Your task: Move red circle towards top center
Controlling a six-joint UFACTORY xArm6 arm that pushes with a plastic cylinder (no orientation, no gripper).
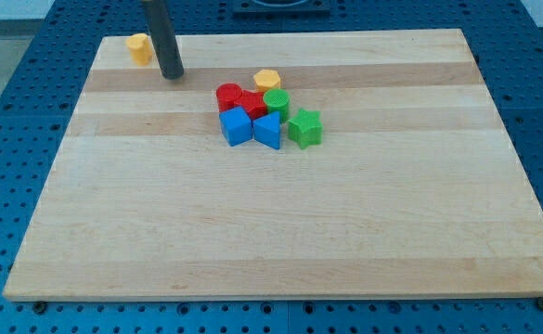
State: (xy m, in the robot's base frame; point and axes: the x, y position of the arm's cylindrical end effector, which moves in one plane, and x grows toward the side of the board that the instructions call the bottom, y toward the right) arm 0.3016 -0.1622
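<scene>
The red circle [228,95] lies in a tight cluster just above the board's middle, at the cluster's upper left. It touches another red block [253,103] on its right and a blue cube [236,125] below it. My tip [171,74] rests on the board to the upper left of the red circle, well apart from it, with bare wood between them. The rod rises out of the view's top.
The cluster also holds a yellow hexagon [267,80], a green cylinder [277,101], a blue triangle [267,130] and a green star [303,127]. A lone yellow block [140,47] sits at the top left corner, left of my tip. The wooden board [280,232] lies on a blue perforated table.
</scene>
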